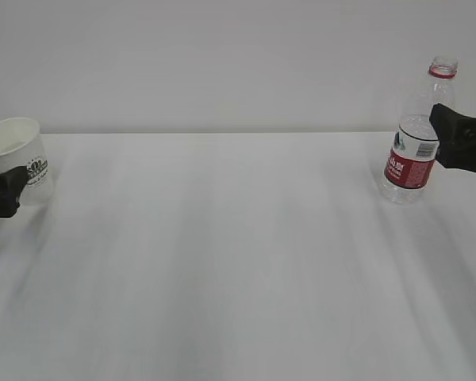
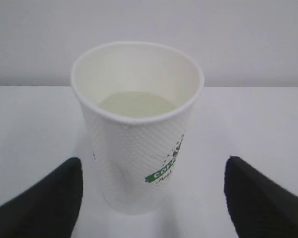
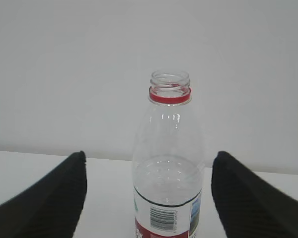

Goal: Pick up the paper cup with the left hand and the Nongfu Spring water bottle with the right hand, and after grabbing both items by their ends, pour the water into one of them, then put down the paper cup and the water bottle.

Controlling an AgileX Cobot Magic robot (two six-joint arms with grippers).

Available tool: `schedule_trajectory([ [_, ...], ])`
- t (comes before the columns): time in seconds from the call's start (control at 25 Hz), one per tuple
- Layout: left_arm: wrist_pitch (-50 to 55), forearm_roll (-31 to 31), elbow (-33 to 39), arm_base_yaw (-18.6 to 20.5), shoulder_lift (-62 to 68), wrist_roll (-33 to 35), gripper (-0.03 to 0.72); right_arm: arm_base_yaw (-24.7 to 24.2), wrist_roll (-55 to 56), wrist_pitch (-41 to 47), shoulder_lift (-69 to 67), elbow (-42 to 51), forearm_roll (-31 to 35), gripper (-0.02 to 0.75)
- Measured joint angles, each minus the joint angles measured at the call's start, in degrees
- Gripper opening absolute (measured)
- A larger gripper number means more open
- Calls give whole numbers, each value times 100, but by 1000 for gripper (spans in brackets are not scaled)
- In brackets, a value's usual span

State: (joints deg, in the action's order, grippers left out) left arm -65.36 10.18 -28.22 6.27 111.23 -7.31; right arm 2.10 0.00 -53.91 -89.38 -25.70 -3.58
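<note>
The paper cup (image 1: 20,159) stands upright on the white table (image 1: 238,254) at the far left, white with a green logo. In the left wrist view the paper cup (image 2: 139,139) holds faintly yellowish water (image 2: 136,103). My left gripper (image 2: 154,163) is open, one finger on each side of the cup's lower part, with a gap on both sides. At the far right stands the uncapped Nongfu Spring water bottle (image 1: 412,135), clear with a dark red label and red neck ring. My right gripper (image 3: 149,156) is open around the bottle (image 3: 169,148), apart from it on both sides.
A plain white wall (image 1: 222,63) rises behind the table's far edge. In the exterior view the left gripper (image 1: 1,197) and the right gripper (image 1: 460,143) reach in from the frame's left and right edges. Bare tabletop lies between cup and bottle.
</note>
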Motion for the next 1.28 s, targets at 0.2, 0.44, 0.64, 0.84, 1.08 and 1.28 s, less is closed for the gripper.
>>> schedule_trajectory([
  [0.2,0,0,195,0,-400,0,631,0,0,0,0,0,0,587],
  [0.44,0,207,249,0,-716,0,611,0,0,24,137,0,0,587],
  [0.64,0,262,249,0,-1116,3,602,0,0,146,349,0,0,587],
  [0.84,338,262,249,0,-1559,3,592,0,30,303,556,0,0,587],
  [1.08,600,262,261,0,-2006,3,590,0,30,643,820,0,0,587],
  [1.28,1205,262,282,0,-2465,3,590,0,30,837,990,16,0,587],
])
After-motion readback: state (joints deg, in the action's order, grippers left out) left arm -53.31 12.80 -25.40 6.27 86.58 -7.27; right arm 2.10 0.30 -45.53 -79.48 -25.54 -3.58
